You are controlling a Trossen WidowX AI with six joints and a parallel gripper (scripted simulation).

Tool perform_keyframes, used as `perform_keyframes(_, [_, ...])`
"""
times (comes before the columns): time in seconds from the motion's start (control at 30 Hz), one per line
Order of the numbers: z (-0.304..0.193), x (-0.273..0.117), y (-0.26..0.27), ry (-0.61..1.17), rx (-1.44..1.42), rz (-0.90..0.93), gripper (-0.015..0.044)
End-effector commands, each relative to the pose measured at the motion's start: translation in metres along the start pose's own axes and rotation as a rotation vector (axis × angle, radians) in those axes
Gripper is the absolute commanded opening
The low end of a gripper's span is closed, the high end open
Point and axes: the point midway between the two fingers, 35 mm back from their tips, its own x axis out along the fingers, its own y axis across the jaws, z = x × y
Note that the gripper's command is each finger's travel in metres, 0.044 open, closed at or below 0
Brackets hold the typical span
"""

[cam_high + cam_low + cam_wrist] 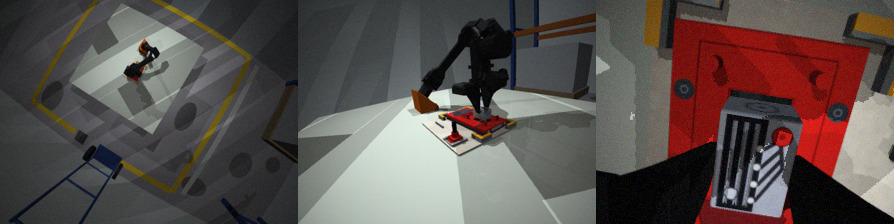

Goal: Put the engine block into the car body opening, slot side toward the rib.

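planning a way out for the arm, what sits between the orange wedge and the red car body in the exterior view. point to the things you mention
In the exterior view, a yellow-and-grey corner bracket [443,116] stands between them, at the car body's [456,117] [766,65] near-wedge corner.

Your view of the opening is partly blocked.
The engine block [482,114] [753,162] hides most of it from you.

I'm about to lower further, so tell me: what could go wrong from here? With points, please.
The engine block [482,113] [751,160] stands proud of the red car body [464,119] [761,65], so an edge might catch on the opening's rim if it is misaligned. The gripper [483,109] has its fingers close above the body, so they could touch it going down or opening. Opening early might leave the block tilted or not fully seated.
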Motion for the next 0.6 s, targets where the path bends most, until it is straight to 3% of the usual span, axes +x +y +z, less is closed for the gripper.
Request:
perform_keyframes(0.0, [-0.0002,0.0019,0.0008,0.002,0.003,0.004,0.0159])
perform_keyframes(0.57, [0.0000,0.0051,0.0008,0.002,0.003,0.004,0.0159])
